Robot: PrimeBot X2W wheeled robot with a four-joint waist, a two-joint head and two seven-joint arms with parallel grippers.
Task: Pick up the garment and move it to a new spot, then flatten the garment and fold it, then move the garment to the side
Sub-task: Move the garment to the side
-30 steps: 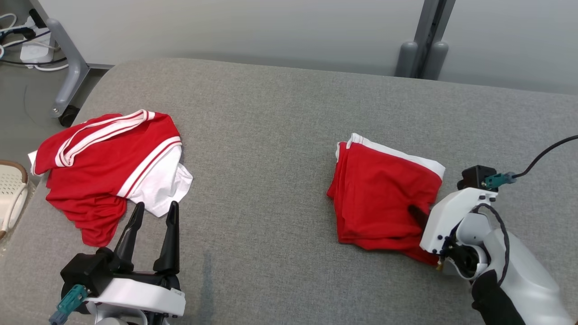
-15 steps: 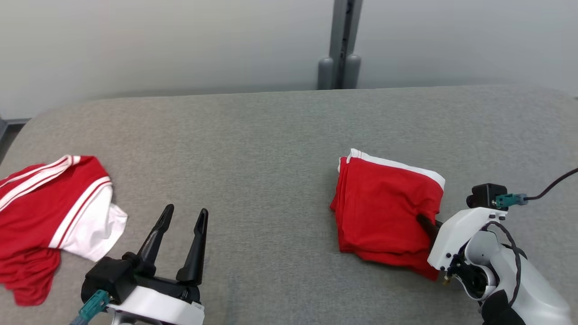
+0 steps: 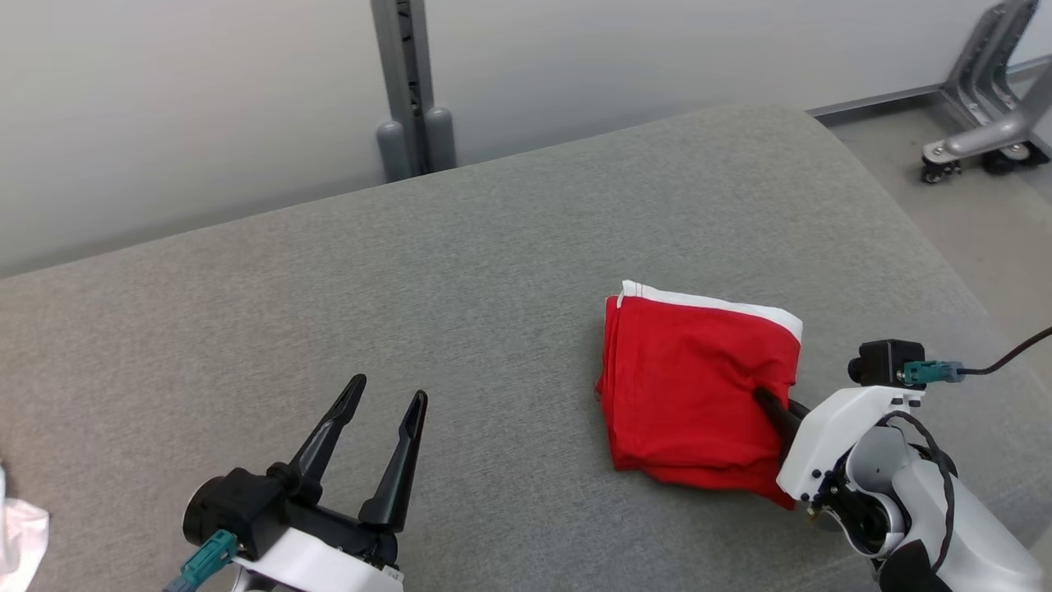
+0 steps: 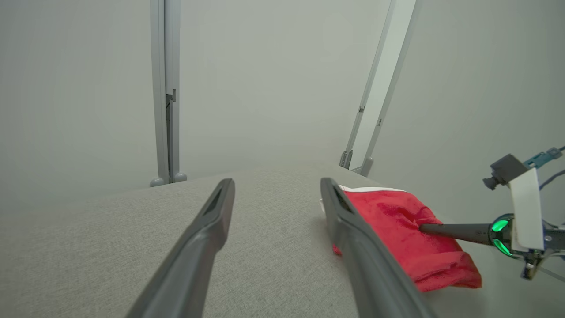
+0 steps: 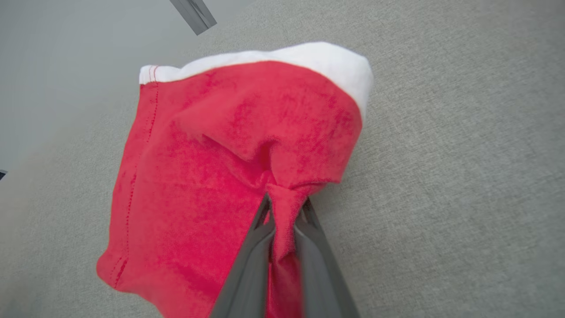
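Head view: red garment [image 3: 699, 386] is folded into a compact stack, lying right of centre on the grey padded table [image 3: 329, 312]. Right gripper [image 3: 764, 399] fingers are pinched on a bunch of its near-right edge. Left gripper [image 3: 388, 388] is spread, empty, well apart. My read: flatten and fold are done, only the move aside is left.

grey table [image 3: 493, 271], metal post [image 3: 405, 82], wheeled stand [image 3: 986, 107]
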